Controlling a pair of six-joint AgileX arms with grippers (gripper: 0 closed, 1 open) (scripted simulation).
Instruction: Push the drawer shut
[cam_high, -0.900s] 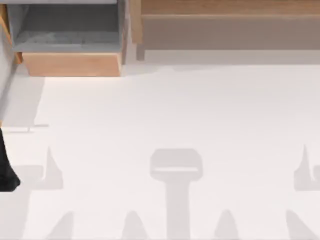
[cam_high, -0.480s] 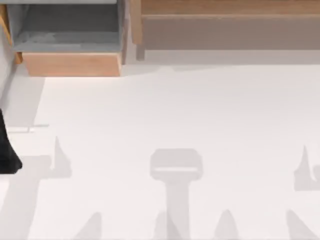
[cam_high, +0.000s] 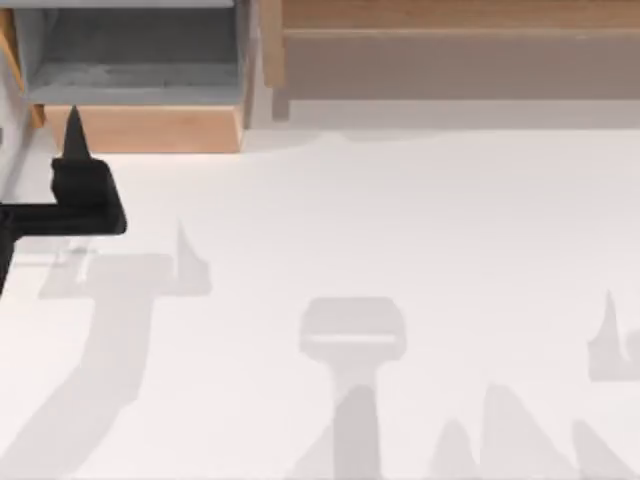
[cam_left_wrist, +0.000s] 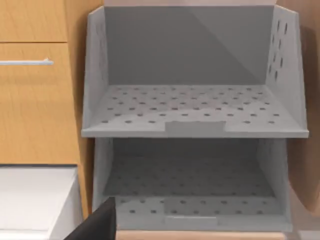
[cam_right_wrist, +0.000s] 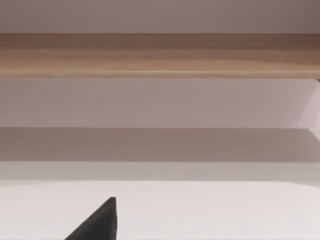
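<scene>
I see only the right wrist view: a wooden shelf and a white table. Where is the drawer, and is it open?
Observer: In the top view the drawer stands at the far left of the table, pulled open.
Operator: Is an arm near it?
Observer: Yes, the left pincer is close to it; I cannot tell if it touches.
Operator: What does the left wrist view show?
Observer: A rack's grey floor with small holes.
</scene>
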